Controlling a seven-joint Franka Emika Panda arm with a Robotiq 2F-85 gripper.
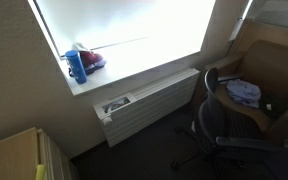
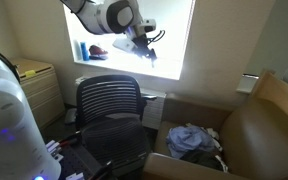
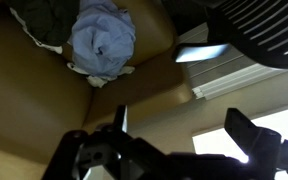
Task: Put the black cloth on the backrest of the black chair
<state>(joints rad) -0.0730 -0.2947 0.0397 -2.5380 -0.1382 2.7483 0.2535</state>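
Note:
The black cloth (image 3: 39, 20) lies crumpled on the brown armchair (image 3: 24, 100), beside a light blue cloth (image 3: 102, 40). In an exterior view the blue cloth (image 2: 189, 140) shows on the armchair seat. The black mesh chair (image 2: 109, 105) stands in front of the window and appears in the other views too (image 1: 229, 115) (image 3: 249, 25). My gripper (image 2: 144, 45) hangs high in front of the bright window, above and behind the chair's backrest. In the wrist view its fingers (image 3: 184, 130) are spread apart with nothing between them.
A blue bottle (image 1: 76, 66) and a red object (image 1: 92, 60) stand on the window sill. A white radiator (image 1: 149, 100) runs below the window. A wooden cabinet (image 2: 39, 85) stands beside the chair.

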